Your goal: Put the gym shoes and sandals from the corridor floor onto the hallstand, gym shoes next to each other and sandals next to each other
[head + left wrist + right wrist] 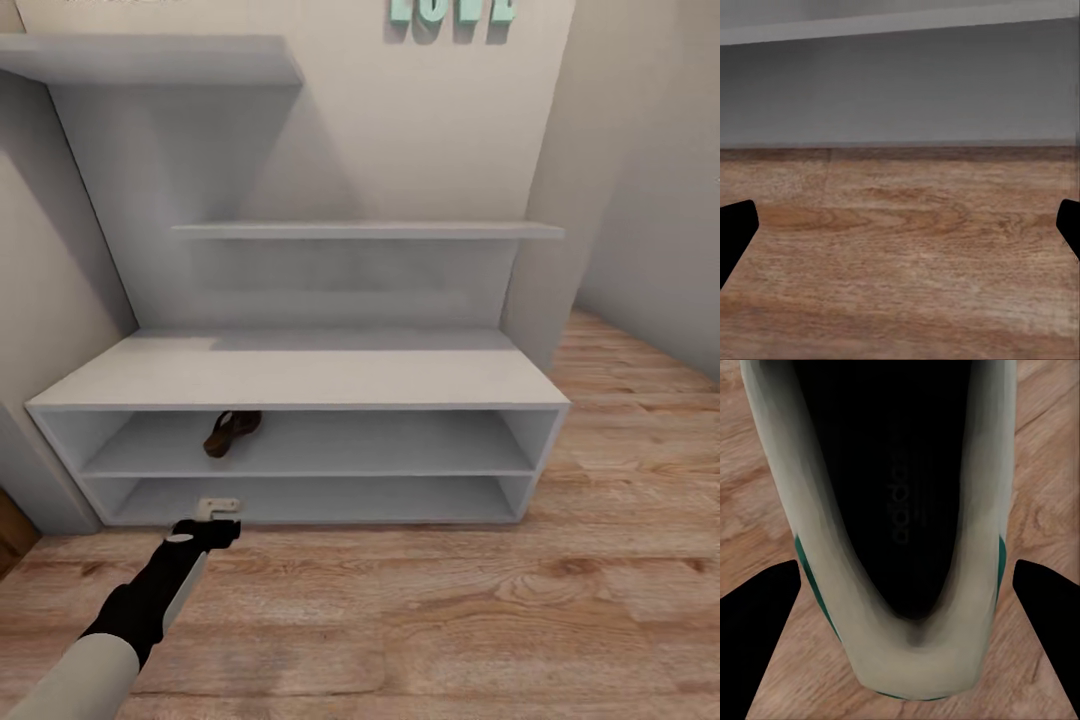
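Risk: I judge right gripper (900, 607) may tip gym shoe (900, 510) if closing off-centre; fingers spread wide either side of heel, gripping nothing. Hallstand (300, 375) at far wall; one sandal (232, 432) on upper-compartment shelf, left. Corridor floor (450, 620) bare planks. Left gripper (900, 232) wide open, empty, near rack base.

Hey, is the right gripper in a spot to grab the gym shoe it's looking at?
Probably yes. In the right wrist view the gym shoe lies on the corridor floor directly between the spread fingers, heel end nearest, with nothing between them and the shoe.
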{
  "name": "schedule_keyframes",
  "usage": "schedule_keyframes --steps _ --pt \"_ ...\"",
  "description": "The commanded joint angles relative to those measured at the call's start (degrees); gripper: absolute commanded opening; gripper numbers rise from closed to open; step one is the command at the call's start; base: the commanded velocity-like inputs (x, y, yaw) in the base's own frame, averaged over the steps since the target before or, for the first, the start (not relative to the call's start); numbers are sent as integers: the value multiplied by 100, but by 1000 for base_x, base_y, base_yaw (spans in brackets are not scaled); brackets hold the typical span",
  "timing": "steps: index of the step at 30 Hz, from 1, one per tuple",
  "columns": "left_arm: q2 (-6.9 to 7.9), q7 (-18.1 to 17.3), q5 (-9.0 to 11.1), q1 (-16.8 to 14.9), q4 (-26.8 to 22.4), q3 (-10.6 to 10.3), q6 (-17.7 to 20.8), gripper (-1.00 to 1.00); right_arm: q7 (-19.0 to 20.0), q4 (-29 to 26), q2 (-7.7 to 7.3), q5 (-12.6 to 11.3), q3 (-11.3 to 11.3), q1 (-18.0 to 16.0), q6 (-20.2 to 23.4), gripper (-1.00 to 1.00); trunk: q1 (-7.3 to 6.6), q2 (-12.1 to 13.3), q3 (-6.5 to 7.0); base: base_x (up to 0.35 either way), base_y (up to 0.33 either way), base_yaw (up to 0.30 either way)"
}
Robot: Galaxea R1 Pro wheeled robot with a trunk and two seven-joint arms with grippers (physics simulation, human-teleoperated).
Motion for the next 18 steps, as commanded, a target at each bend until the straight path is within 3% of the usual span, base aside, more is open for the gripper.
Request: schedule_keyframes --steps 1,6,7,10,13,18 --pt "7 48 50 16 20 -38 -82 100 45 -9 2 59 -37 -10 -30 -100 -2 -2 -5 -43 -31 0" --pt "2 7 49 193 344 -36 -751 100 45 -59 5 59 -34 -10 -33 -100 -2 -2 -5 -18 -13 0" --pt "7 -136 49 426 640 -32 -1130 100 42 -67 10 64 -33 -10 -34 -100 -2 -2 -5 -2 -2 0" --pt "15 -362 49 641 718 -32 -1471 100 39 -65 12 65 -33 -10 -34 -100 -2 -2 -5 -1 -1 0" --pt "44 -735 49 879 746 -31 -1843 100 37 -60 13 66 -28 -10 -34 -100 -2 -2 -5 0 0 0" --pt "100 -1727 44 1317 766 -12 -2377 100 36 -44 17 66 -25 -10 -34 -100 -2 -2 -5 0 0 0"
